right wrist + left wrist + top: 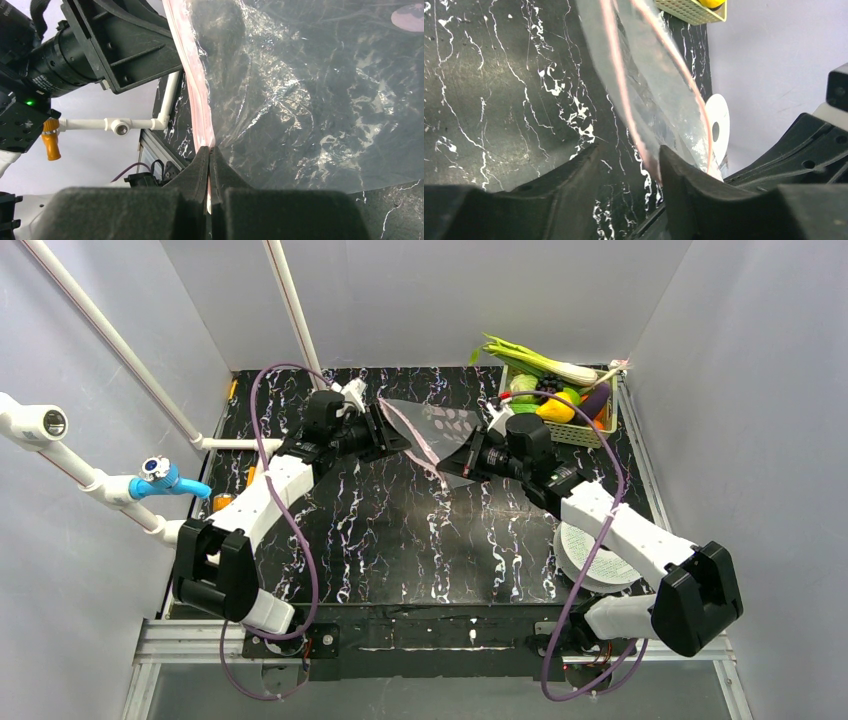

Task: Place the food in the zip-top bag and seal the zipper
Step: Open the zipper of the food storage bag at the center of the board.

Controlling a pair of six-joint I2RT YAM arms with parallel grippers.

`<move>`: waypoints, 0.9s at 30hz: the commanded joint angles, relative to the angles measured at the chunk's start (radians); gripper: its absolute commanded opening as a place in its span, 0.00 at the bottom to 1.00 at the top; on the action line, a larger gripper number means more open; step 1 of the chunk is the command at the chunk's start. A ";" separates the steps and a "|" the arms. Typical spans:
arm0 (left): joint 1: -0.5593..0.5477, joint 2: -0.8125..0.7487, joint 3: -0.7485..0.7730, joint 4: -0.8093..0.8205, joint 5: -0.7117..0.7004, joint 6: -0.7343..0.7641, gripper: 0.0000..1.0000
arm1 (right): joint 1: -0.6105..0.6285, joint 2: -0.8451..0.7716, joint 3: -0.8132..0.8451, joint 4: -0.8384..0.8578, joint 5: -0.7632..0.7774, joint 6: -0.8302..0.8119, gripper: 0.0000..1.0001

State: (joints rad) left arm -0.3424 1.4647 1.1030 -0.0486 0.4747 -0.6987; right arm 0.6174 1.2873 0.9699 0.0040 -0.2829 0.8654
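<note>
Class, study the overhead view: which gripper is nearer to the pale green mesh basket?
Right. The right gripper, clamped on the bag, sits a short way left of the basket; the left gripper is across the bag, farther left.

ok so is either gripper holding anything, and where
The right gripper pinches the zip-top bag by its pink zipper; the left gripper straddles that edge, jaws apart.

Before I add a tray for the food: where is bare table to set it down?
Free: the table's middle, bordered by left arm, right arm and, behind, the zip-top bag. Crowded: back right, around the basket, and the white disc.
</note>
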 commanded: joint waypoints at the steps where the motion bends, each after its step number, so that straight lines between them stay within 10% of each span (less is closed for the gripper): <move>1: -0.003 -0.001 0.044 0.005 0.044 0.017 0.33 | 0.018 0.013 0.019 0.046 0.021 -0.013 0.01; 5: -0.005 -0.029 0.065 -0.051 -0.012 0.066 0.01 | 0.027 0.020 0.051 -0.015 0.040 -0.060 0.01; 8: -0.052 -0.074 0.140 -0.262 -0.293 0.185 0.00 | 0.037 0.015 0.117 -0.170 0.130 -0.161 0.01; 12: -0.211 -0.124 0.266 -0.467 -0.723 0.345 0.00 | 0.039 -0.008 0.179 -0.327 0.244 -0.276 0.26; 21: -0.279 -0.137 0.600 -1.032 -0.871 0.417 0.00 | 0.039 -0.144 0.081 -0.265 0.181 -0.387 0.64; 27: -0.437 0.004 0.924 -1.431 -1.224 0.367 0.00 | 0.045 -0.107 0.078 -0.176 0.032 -0.355 0.70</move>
State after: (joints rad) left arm -0.6941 1.3914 1.8675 -1.1263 -0.4591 -0.3145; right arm 0.6552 1.1564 1.0554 -0.2752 -0.1467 0.5148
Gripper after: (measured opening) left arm 0.012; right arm 0.696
